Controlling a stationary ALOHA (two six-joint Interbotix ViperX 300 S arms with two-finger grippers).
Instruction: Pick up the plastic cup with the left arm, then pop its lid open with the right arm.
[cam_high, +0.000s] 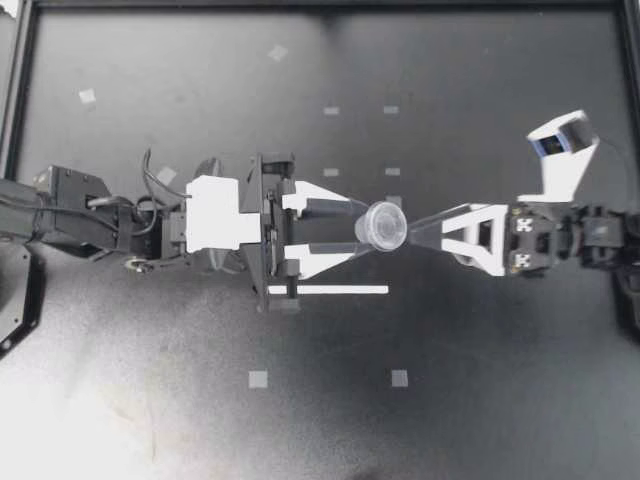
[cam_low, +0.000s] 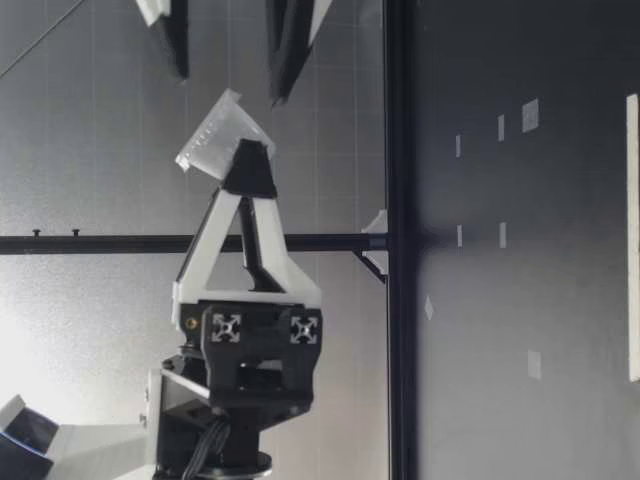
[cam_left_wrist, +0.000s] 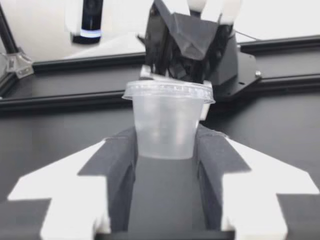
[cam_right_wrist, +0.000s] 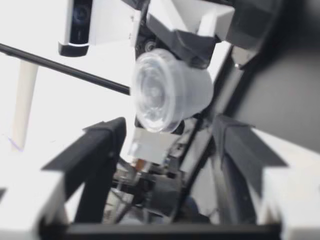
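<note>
Above the black table (cam_high: 500, 400), a translucent rimmed cup (cam_high: 385, 224) sits pinched in left jaws; right jaws spread.

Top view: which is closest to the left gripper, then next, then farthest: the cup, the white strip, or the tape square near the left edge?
1. The cup, held between the fingers of the left gripper.
2. The white strip, lying on the table just beside that gripper.
3. The tape square, far off near the left edge.
</note>
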